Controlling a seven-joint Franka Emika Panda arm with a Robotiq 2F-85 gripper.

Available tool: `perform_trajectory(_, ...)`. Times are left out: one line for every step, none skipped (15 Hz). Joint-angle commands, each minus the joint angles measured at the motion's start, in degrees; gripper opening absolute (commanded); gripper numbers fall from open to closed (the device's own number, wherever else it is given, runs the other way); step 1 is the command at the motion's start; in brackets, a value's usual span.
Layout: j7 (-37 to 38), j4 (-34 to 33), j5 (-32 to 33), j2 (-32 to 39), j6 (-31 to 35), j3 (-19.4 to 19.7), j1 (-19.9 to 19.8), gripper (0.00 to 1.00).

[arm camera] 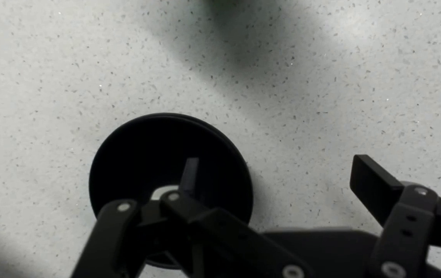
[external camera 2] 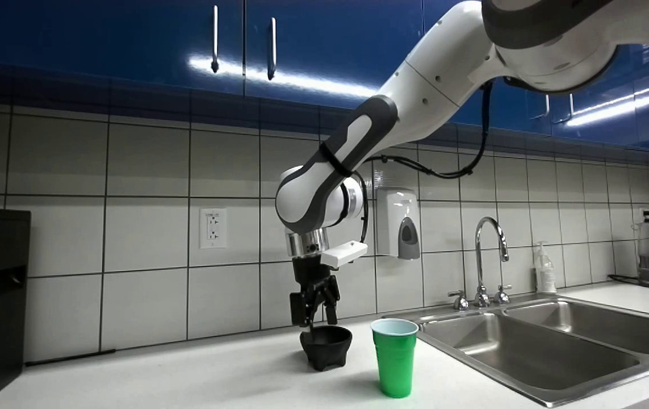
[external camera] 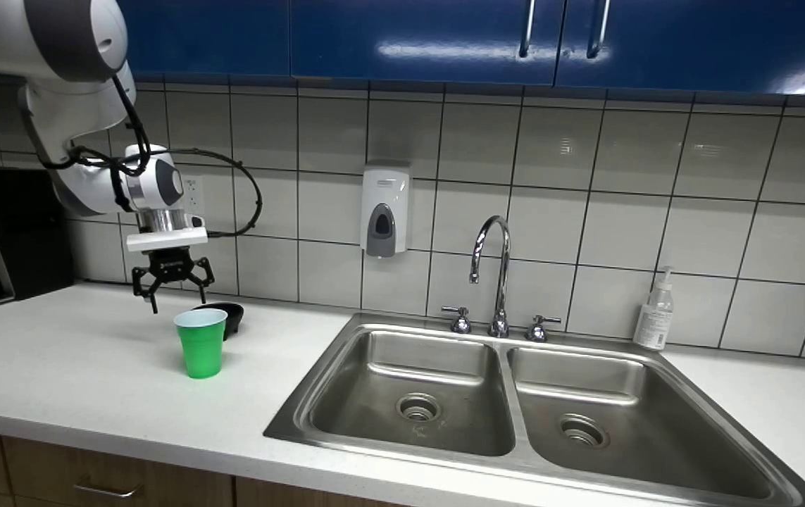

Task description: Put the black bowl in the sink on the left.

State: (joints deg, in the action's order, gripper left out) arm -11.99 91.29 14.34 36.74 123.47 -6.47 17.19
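Observation:
The black bowl [external camera: 232, 322] stands upright on the white counter, partly behind a green cup in an exterior view. It shows fully in an exterior view [external camera 2: 327, 353], and its dark inside fills the lower left of the wrist view [arm camera: 139, 154]. My gripper [arm camera: 280, 175] is open and empty above the bowl. In the wrist view one finger is over the bowl's inside and the other is over the counter beside it, with the bowl's right rim between them. The gripper also shows in both exterior views [external camera: 179, 304] [external camera 2: 321, 326]. The left sink basin [external camera: 367, 415] holds nothing visible.
The green cup [external camera: 202, 348] stands close to the bowl, on the sink side [external camera 2: 395, 360]. A chrome faucet [external camera: 503, 282] rises behind the sink. A soap dispenser [external camera: 385, 211] hangs on the tiled wall. A black coffee maker [external camera: 15, 232] stands at the far left.

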Motion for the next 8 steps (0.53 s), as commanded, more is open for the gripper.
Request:
perform_trajectory(1.5,-5.8,1.1,3.8,-3.9,0.4,0.2,1.0)
perform_trajectory(1.5,-6.6,1.1,4.5,-4.2,0.5,0.2,1.0)
perform_trajectory(1.5,-7.4,1.1,5.2,-4.6,0.6,0.2,1.0)
perform_trajectory(1.5,-8.1,1.1,5.8,-4.9,0.7,0.3,1.0)
perform_trajectory(1.5,-8.8,1.0,6.3,-5.3,0.7,0.3,1.0)
perform_trajectory(1.4,-9.5,1.0,6.9,-5.8,0.7,0.3,1.0)
perform_trajectory(1.4,-10.1,0.9,7.3,-6.1,0.7,0.3,1.0)
perform_trajectory(1.4,-10.7,0.9,7.8,-6.4,0.7,0.4,1.0)
